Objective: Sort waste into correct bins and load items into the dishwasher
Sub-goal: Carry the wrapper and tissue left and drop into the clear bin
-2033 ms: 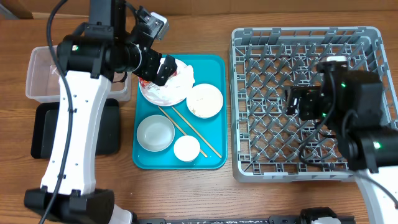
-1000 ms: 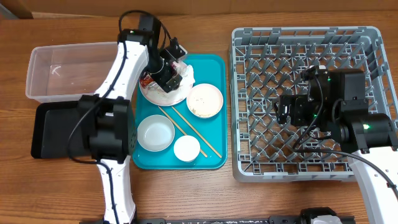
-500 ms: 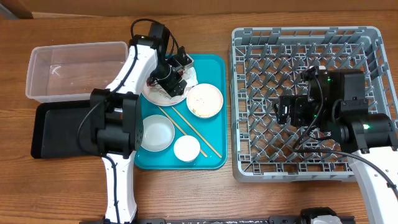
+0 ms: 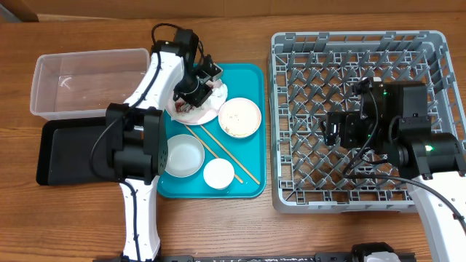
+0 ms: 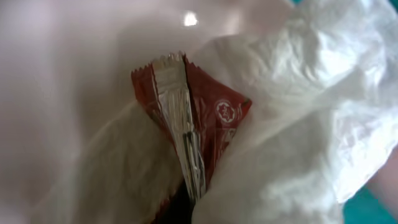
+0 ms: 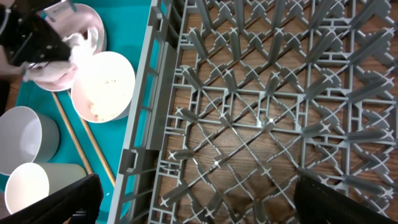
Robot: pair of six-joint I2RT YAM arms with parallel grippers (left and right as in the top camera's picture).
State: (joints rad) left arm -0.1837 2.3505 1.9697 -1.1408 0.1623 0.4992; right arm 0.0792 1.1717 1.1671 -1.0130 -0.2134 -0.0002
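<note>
Left gripper (image 4: 195,87) is down on the pale pink plate (image 4: 188,113), at the back left of the teal tray (image 4: 251,185). Its wrist view is filled by the red-and-white wrapper (image 5: 199,118) nested in crumpled tissue (image 5: 298,87). The jaws are closed. Right gripper (image 4: 335,129) hovers over the dish rack (image 4: 429,44), fingers spread wide, holding nothing. Risks, as we judge them: wrapper and tissue overlap, so one pinch may take both and send one to the wrong bin. A pinch on tissue alone may tear it or leave the wrapper behind. Pressing near the plate rim could tip it or push it against the pink bowl (image 4: 239,117) just beside it, scattering the grains (image 6: 96,107). Count: wrapper 1; tissue wad 1; plate 1; bowls 2, pink and grey-green bowl (image 4: 182,156); white cup (image 4: 218,173) 1; chopsticks (image 4: 222,151) 2; bins 2, clear tub (image 4: 80,80) and black tray (image 4: 65,149); rack 1, with no dish seen in it.
</note>
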